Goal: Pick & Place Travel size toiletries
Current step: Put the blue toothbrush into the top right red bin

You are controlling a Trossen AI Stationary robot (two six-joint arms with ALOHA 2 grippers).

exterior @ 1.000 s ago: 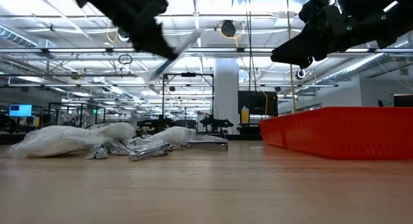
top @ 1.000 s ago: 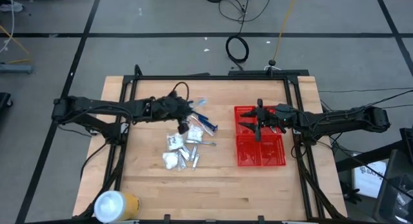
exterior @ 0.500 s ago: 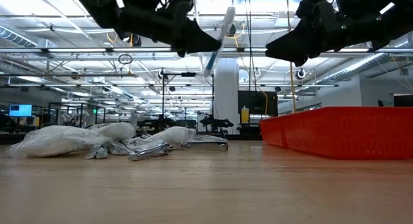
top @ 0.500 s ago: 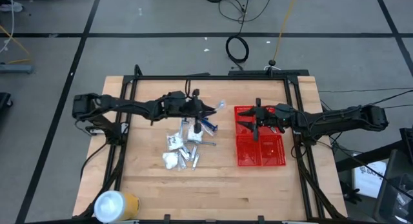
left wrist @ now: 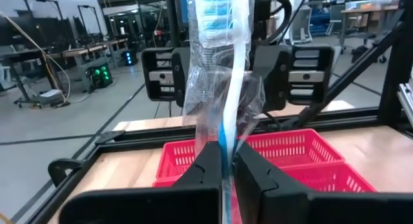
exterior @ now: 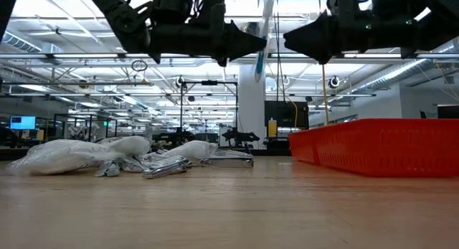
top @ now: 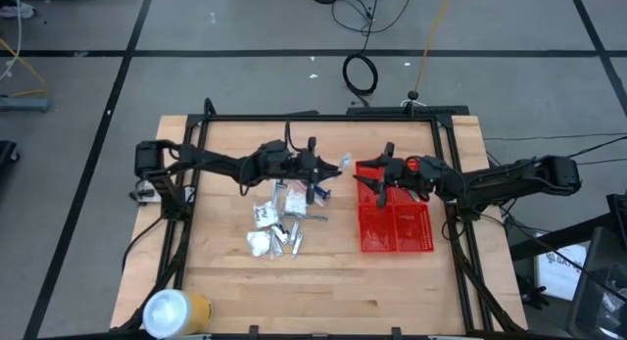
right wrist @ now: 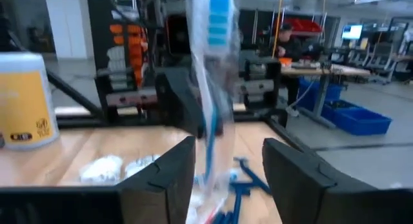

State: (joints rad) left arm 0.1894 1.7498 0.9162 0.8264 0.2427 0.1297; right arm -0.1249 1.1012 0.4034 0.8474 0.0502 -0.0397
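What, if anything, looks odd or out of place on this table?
Nothing is spilled or damaged. The one oddity is a big white-and-yellow tub at the table's near left corner, far from the toiletry pile and red basket. Otherwise, the left gripper holds a wrapped toothbrush in mid-air, facing the open right gripper.

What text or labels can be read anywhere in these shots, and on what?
No text can be read.
Yellow-and-white tub: dark print low on its label, too blurred to read.
Wrapped toothbrush held in the left hand: no print legible on the wrapper.
Red basket: no label visible.
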